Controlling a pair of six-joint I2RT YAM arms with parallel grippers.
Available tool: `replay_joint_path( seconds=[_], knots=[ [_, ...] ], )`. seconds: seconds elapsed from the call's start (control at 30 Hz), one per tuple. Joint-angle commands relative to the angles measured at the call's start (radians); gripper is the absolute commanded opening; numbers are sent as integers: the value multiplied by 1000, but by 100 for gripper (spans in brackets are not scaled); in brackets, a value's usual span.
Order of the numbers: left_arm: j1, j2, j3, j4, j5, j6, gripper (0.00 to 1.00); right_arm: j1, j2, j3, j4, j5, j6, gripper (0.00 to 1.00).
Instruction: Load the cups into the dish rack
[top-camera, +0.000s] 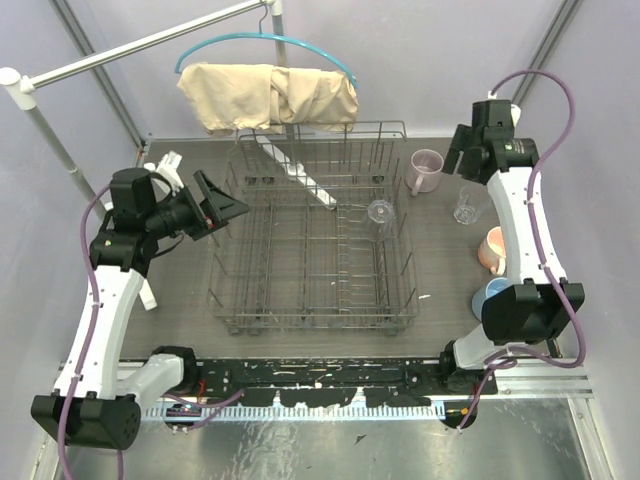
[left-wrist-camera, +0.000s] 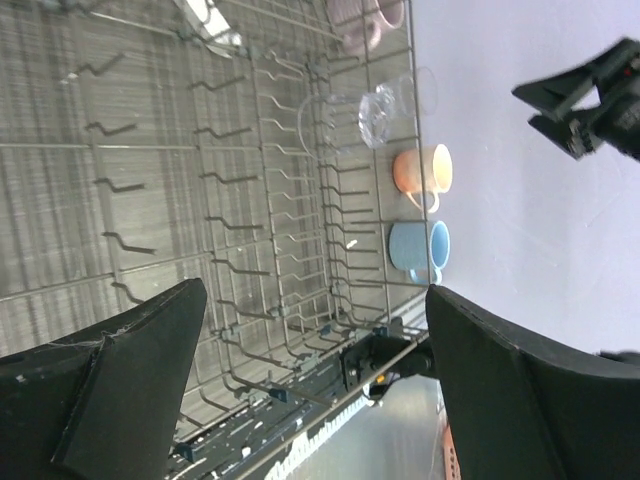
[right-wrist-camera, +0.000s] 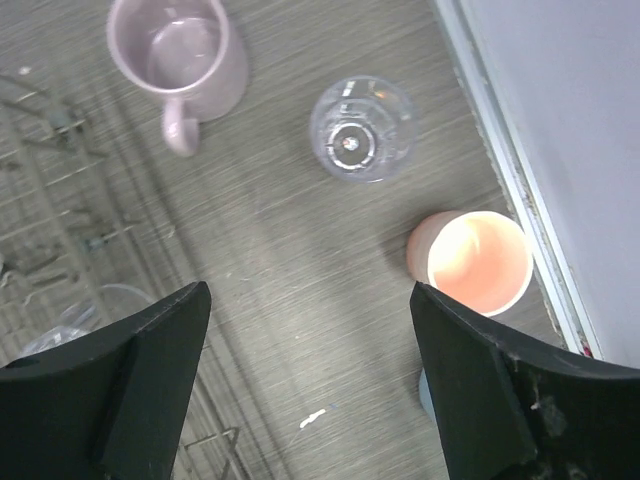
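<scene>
Grey metal wire dish rack (top-camera: 310, 318) with upright tines sits mid-table, holding one clear glass tumbler (top-camera: 380, 212) near its right wall. Right of it on the dark table (top-camera: 180, 290) stand a mauve-pink handled mug (top-camera: 427, 170), a second clear tumbler (top-camera: 466, 205), a peach-orange mug (top-camera: 492, 250) and a light blue mug (left-wrist-camera: 418, 250). The left gripper (left-wrist-camera: 315, 295) and right gripper (right-wrist-camera: 310, 290) both have jaws spread, gripping nothing.
</scene>
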Motion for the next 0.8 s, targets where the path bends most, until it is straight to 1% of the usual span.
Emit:
replay_joint_path(
  seconds=[0.0, 0.13, 0.23, 0.43, 0.53, 0.77],
  knots=[
    [-103, -10, 43, 22, -33, -29, 98, -91, 53, -8, 22, -32, -36, 84],
    [-222, 24, 64, 49, -74, -54, 98, -125, 134, -11, 58, -59, -48, 76],
    [-283, 67, 90, 58, -97, -59, 98, -130, 205, 13, 74, -58, -62, 72],
    [-330, 127, 108, 88, -85, -74, 98, -146, 347, 71, 117, -65, -86, 72],
    [-333, 148, 113, 89, -88, -72, 98, -162, 410, 102, 124, -66, -89, 71],
    [-333, 196, 132, 95, -93, -74, 98, -192, 493, 119, 160, -90, -103, 66]
  ],
)
